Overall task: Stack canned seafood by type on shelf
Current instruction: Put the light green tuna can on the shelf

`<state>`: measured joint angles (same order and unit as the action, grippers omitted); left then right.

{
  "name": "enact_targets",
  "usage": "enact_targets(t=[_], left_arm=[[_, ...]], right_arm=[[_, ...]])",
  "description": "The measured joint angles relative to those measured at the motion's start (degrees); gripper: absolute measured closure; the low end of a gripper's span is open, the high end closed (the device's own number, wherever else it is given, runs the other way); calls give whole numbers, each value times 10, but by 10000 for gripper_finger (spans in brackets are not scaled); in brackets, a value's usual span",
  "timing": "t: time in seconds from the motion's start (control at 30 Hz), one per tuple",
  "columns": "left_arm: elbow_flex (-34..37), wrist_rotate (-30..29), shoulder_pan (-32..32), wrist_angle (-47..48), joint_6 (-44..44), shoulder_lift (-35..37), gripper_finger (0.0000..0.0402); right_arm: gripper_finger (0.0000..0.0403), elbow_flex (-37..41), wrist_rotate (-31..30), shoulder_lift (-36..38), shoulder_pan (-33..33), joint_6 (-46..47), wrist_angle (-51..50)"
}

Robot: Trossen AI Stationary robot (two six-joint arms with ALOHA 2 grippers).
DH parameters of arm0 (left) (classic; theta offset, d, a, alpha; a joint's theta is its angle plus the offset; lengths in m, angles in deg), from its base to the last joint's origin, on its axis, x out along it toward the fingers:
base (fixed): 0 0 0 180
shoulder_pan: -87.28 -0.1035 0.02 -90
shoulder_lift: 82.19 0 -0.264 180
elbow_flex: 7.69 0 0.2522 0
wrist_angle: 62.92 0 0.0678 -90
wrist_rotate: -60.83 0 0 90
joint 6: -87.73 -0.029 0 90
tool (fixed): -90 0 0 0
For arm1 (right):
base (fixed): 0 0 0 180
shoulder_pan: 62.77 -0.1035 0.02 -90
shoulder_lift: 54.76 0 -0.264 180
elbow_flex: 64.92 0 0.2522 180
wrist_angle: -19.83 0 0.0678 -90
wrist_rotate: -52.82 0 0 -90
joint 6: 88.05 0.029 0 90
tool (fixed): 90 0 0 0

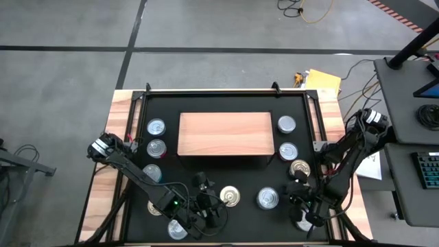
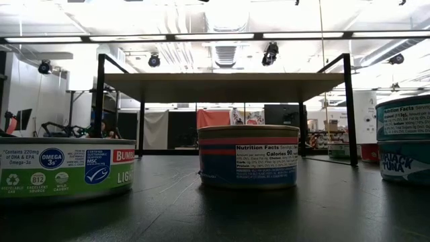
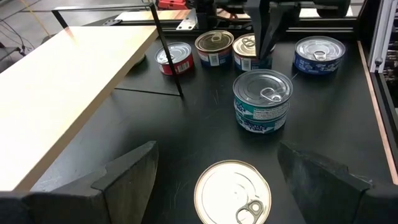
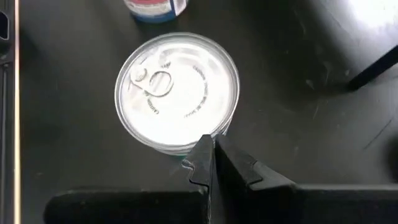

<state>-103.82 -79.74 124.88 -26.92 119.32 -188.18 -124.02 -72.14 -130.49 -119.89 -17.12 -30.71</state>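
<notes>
Shelf (image 1: pixel 224 134) sits mid-counter (image 1: pixel 103 192), toward the far edge. Two cans (image 1: pixel 156 137) just left of shelf, a third (image 1: pixel 152 173) nearer the front. Three cans (image 1: pixel 289 151) in a column right of shelf. In front of shelf: a can and a stack of two side by side; left gripper (image 1: pixel 206 206) front-left of shelf, right gripper (image 1: pixel 302 206) front-right.

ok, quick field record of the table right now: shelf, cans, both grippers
shelf: wood board at the mat's far middle, nothing on top
cans: tins loose on the black mat, on both sides of the shelf and in front of it, two stacked
left gripper: open, fingers either side of a gold-lid can, not touching
right gripper: shut, tips at the edge of a silver-lid tin
</notes>
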Motion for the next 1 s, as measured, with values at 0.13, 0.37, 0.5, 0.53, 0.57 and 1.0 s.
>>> enact_targets(t=[0.13, 0.37, 0.5, 0.53, 0.57, 1.0], left_arm=[[0, 0, 0, 0, 0, 0, 86], [0, -1, -2, 1, 0, 0, 86], [0, -1, -3, 1, -1, 0, 86], [0, -1, -3, 1, -1, 0, 86], [0, -1, -3, 1, -1, 0, 86], [0, -1, -3, 3, -2, 0, 86]], right_arm=[[394, 0, -12, -3, 0, -36, 30], [394, 2, -10, -33, 0, -43, 56], [394, 3, -3, -52, 0, -30, 58], [394, 3, -2, -55, 0, -30, 58], [394, 3, 0, -59, 0, -29, 58], [394, 3, 6, -64, -12, -1, 42]])
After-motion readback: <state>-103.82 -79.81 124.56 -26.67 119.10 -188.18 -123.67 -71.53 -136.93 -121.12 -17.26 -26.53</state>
